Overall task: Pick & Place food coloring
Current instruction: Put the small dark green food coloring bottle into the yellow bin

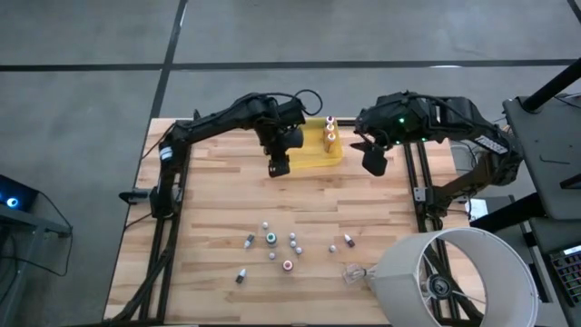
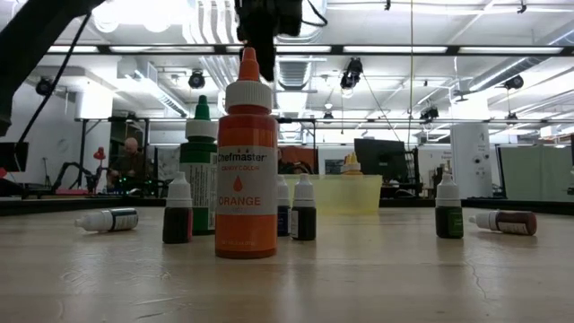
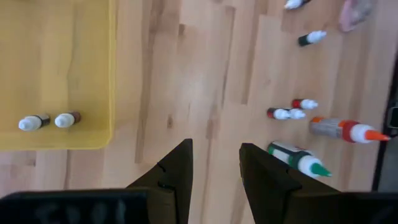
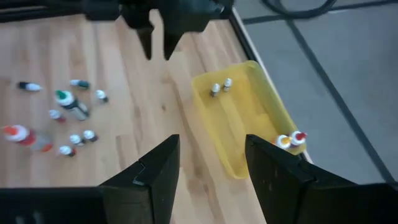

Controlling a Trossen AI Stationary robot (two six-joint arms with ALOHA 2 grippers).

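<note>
Orange bottle label legible, low view

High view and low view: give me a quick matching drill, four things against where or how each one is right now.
1. yellow tray
2. orange bottle
3. left gripper
4. right gripper

a. open, empty, at the tray's left edge
b. upright, nearest the low camera
c. holds a few small bottles
d. open, right of the tray

Pairs: 1-c, 2-b, 3-a, 4-d
</note>
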